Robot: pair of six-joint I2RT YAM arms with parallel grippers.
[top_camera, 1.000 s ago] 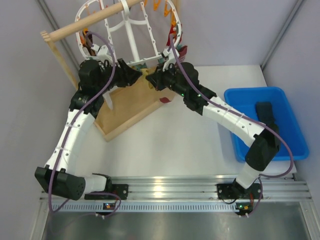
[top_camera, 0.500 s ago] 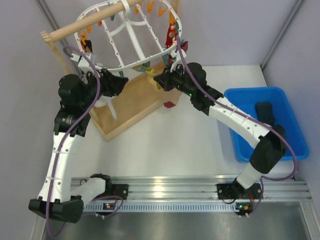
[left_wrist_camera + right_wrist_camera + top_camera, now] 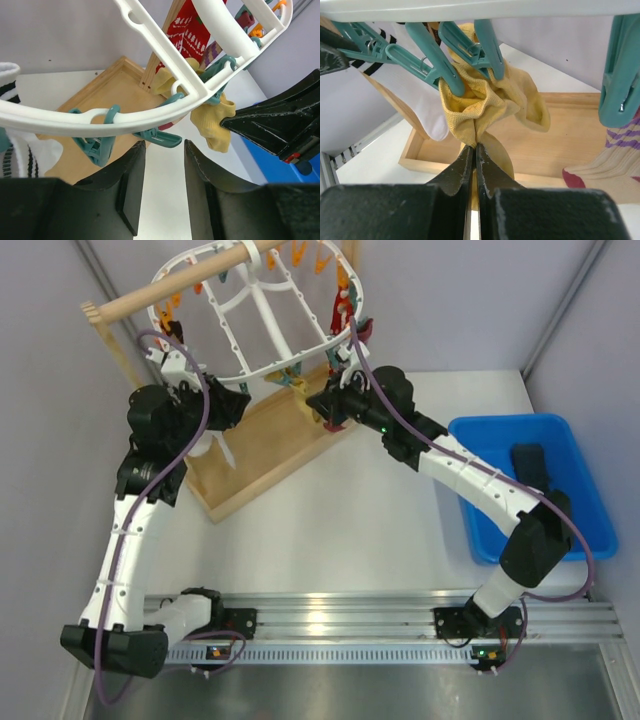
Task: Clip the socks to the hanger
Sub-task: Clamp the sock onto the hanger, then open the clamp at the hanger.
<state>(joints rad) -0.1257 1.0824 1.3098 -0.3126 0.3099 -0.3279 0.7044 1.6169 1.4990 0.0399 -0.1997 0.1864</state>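
Note:
The white oval hanger [image 3: 250, 315] hangs tilted from the rod, its rim [image 3: 150, 107] lined with teal and orange clips. My right gripper [image 3: 475, 150] is shut on the lower fold of a yellow sock [image 3: 485, 100], held up just under the rim. Two teal clips [image 3: 432, 65] overlap the sock's top; whether one bites it I cannot tell. My left gripper [image 3: 162, 150] is open and holds nothing. It sits just below another teal clip [image 3: 162, 136], left of the yellow sock [image 3: 212, 122]. In the top view both grippers are apart at the hanger's near rim [image 3: 290, 380].
A red patterned sock [image 3: 187, 30], a white black-striped sock [image 3: 15, 145] and a purple-striped sock [image 3: 615, 150] hang from the frame. A wooden rod [image 3: 170, 285] is above and a wooden base tray [image 3: 260, 455] beneath. A blue bin [image 3: 490, 530] at right holds a dark sock [image 3: 528, 462].
The left arm has drawn back to the left and its jaws have narrowed somewhat. The hanger has swung and tilted toward the arms. The right gripper keeps its hold on the yellow sock.

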